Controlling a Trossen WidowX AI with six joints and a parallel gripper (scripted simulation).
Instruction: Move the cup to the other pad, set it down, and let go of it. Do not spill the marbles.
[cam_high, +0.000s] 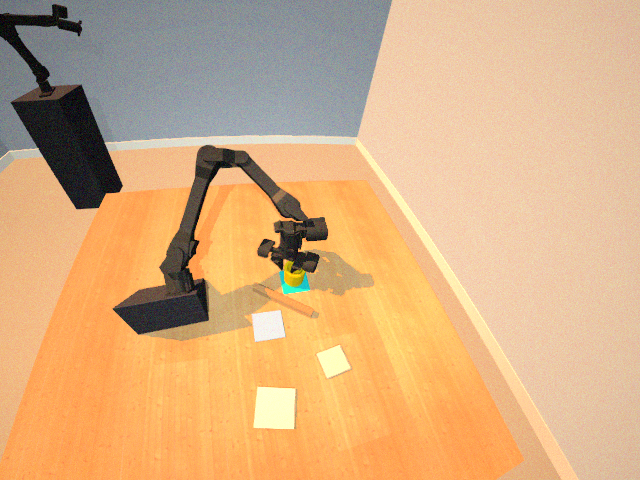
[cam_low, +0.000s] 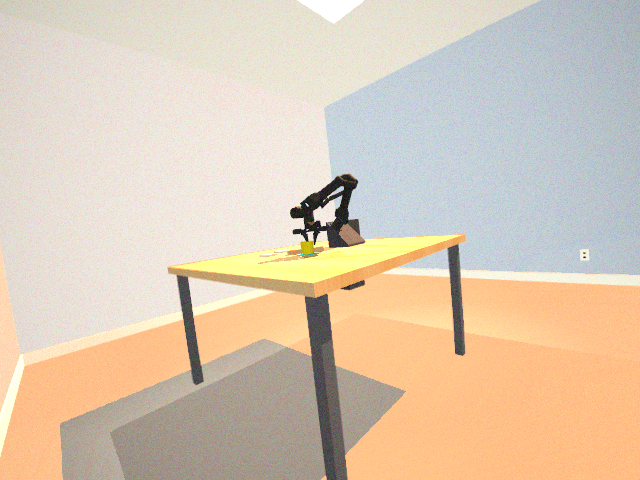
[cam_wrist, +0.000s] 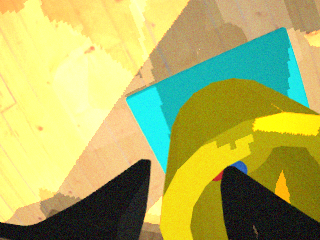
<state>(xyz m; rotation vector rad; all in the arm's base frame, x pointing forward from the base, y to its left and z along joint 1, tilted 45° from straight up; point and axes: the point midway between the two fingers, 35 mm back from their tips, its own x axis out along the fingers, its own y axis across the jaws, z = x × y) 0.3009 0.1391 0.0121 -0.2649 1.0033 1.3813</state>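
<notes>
The claw (cam_wrist: 183, 216), loosened with its fingers straddling one wall of the yellow cup (cam_wrist: 220, 160), sits directly above that upright cup, which rests on the blue pad (cam_wrist: 150, 116) on the counter (cam_high: 155, 413), so clearing calls for a straight lift.

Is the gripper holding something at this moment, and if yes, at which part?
Nothing is held. The gripper is open, its fingers astride the wall of the yellow cup, which stands on the cyan pad.
</notes>
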